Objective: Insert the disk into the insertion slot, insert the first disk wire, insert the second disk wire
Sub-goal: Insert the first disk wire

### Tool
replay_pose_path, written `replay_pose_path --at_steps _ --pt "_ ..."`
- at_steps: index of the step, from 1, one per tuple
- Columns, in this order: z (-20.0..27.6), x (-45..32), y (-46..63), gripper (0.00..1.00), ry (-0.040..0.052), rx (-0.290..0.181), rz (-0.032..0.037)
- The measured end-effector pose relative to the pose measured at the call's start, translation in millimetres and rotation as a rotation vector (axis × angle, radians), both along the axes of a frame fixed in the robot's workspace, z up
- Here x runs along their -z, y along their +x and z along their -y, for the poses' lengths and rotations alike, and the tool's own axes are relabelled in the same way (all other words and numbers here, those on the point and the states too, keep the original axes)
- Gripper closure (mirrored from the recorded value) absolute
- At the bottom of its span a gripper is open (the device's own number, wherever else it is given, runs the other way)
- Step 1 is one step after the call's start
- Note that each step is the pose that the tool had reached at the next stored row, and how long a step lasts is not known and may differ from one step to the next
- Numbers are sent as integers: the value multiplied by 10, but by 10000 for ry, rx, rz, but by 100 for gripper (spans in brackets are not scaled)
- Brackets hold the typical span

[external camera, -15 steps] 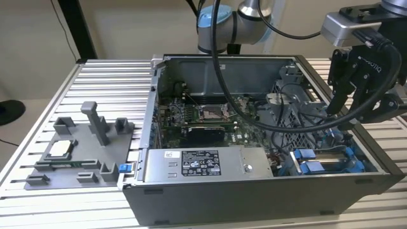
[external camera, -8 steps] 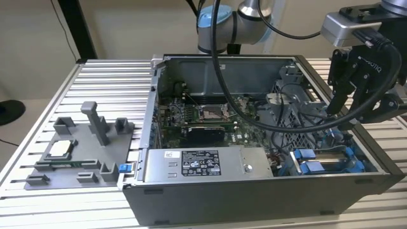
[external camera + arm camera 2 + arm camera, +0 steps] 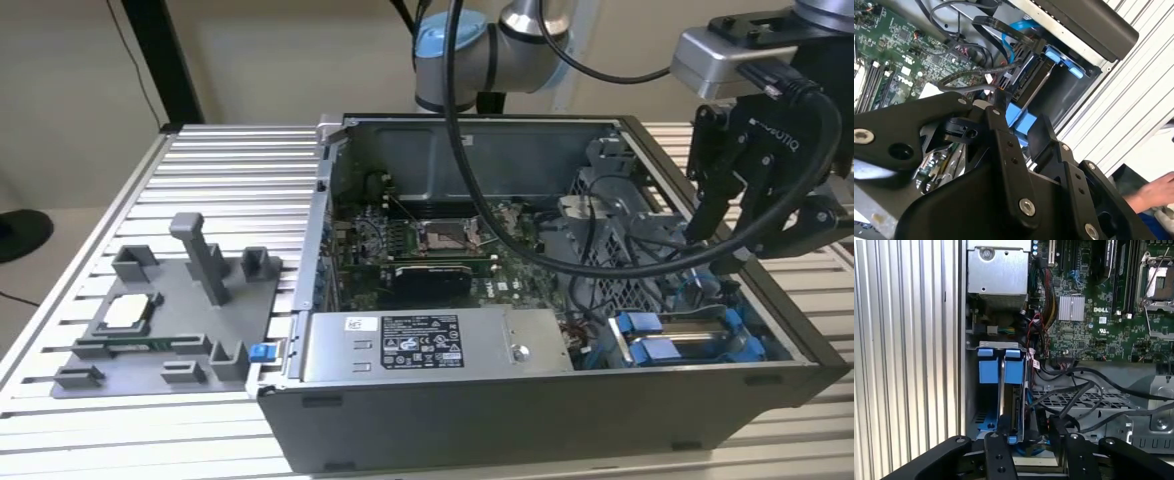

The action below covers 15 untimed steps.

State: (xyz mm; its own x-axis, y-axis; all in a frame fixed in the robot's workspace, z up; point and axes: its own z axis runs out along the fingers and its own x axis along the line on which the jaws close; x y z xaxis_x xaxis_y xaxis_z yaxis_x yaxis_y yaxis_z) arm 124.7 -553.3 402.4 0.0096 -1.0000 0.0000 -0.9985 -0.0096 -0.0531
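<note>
In the exterior view, past the power-supply box [image 3: 427, 345] at six o'clock of the case [image 3: 534, 425], the disk [image 3: 663, 350] stands seated at four o'clock, and the gripper [image 3: 718, 250] hangs above it at two o'clock, fingers [image 3: 998, 455] narrowly apart and seemingly empty, so wiring likely wants a square, slow, cable-clear approach.

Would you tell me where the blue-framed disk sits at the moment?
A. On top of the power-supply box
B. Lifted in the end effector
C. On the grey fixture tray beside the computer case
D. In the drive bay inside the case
D: in the first wrist view the disk stands on edge in the drive bay by the case wall, while the open end effector close by holds nothing.
</note>
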Motion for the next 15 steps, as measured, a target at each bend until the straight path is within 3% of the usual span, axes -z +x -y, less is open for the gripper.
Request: replay_pose_path --at_steps 5,8,11,13,15 --pt "-21 12 -58 0 -169 -70 135" --pt "-29 30 -101 0 -225 -89 306" --pt "-91 50 -122 0 -294 -115 515" --pt "-147 60 -130 0 -350 -141 601" --pt "-156 67 -132 0 -399 -186 635"
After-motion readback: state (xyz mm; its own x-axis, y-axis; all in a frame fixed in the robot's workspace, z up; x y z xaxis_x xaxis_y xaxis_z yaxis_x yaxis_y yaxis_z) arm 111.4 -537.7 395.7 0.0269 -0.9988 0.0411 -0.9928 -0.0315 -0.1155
